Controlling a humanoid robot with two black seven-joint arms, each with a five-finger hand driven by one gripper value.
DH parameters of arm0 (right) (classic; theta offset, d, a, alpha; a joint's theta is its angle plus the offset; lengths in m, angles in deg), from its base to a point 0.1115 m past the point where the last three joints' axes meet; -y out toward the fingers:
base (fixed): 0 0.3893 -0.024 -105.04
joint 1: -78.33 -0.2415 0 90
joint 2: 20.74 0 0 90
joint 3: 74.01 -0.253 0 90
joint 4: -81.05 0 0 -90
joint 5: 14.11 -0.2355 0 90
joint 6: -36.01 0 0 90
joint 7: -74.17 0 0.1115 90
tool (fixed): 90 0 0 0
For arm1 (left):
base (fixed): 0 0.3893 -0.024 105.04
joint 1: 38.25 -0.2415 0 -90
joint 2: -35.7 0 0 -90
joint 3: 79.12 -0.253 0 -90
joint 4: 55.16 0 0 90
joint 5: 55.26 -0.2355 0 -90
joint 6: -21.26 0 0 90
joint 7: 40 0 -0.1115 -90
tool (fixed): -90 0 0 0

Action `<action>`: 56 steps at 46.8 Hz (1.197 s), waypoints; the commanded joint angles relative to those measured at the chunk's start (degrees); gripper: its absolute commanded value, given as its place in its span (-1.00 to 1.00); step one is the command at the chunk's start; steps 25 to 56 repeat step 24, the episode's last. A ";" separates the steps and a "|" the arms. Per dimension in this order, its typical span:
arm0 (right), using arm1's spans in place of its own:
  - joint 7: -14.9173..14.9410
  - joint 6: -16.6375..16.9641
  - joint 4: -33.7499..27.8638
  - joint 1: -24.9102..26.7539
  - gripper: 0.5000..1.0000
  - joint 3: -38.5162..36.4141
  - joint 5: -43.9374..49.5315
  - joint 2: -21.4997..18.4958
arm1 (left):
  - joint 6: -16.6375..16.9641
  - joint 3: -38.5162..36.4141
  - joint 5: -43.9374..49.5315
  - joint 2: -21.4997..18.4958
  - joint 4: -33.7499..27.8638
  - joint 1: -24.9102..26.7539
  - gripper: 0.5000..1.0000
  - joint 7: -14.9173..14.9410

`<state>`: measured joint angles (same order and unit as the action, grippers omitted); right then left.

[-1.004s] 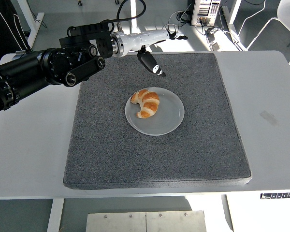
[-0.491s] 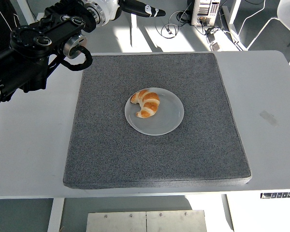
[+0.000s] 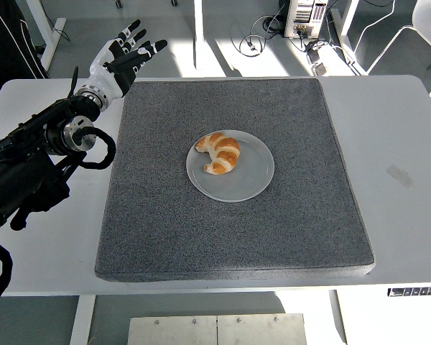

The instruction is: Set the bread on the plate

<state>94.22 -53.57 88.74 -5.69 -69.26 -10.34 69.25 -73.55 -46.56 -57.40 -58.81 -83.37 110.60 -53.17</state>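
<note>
Since the earlier frames the left arm has pulled back from over the mat toward the left side of the tabletop [image 3: 409,136], and the left hand [image 3: 122,54] now hangs above the mat's far left corner, well apart from the plate, its fingers [image 3: 149,49] spread and holding nothing; the hand that was reaching in near the plate a second ago is plainly released and withdrawn; the bread [image 3: 218,152], a croissant, has not shifted across these frames and lies on the plate [image 3: 253,176], resting on its left and upper part with bare plate showing to its right and below; the plate itself sits near the middle of the grey mat [image 3: 287,237], which covers about half of the tabletop; nothing else is on the plate, and nothing else lies on the mat; the right arm does not show at all; judging from how things lie, the placing looks done, and the retreat of the arm reads as clearing away after the release rather than preparing another grasp.
</note>
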 commanded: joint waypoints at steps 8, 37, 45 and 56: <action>0.00 -0.07 0.05 -0.36 1.00 0.00 -0.08 0.00 | 0.16 3.83 5.83 2.48 0.08 -2.25 0.94 0.07; 0.00 -0.16 -0.03 -0.62 1.00 0.00 -0.08 0.00 | -0.02 5.50 8.12 3.62 0.70 -2.86 0.94 0.07; 0.00 -0.16 -0.03 -0.62 1.00 0.00 -0.08 0.00 | -0.02 5.50 8.12 3.62 0.70 -2.86 0.94 0.07; 0.00 -0.16 -0.03 -0.62 1.00 0.00 -0.08 0.00 | -0.02 5.50 8.12 3.62 0.70 -2.86 0.94 0.07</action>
